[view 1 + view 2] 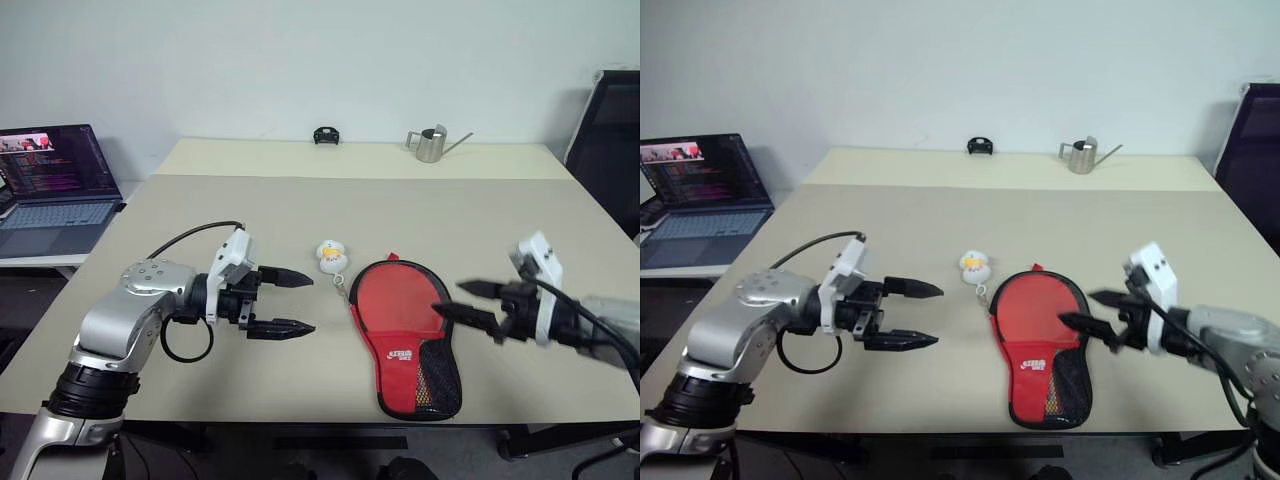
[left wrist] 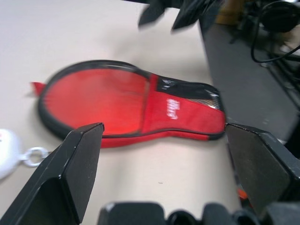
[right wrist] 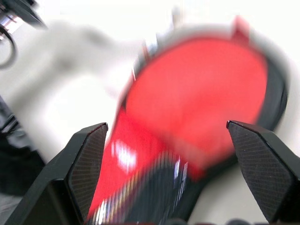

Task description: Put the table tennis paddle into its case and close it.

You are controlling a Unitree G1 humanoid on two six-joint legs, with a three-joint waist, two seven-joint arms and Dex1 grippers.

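Left gripper (image 1: 295,302): jaws wide apart, holding nothing, hovering just left of the case (image 1: 408,338). The case lies flat on the table (image 1: 250,205), red face up, between both grippers. Right gripper (image 1: 468,301): jaws spread, empty, above the case's right edge. Paddle appears already inside; zipper closure can't be made out.
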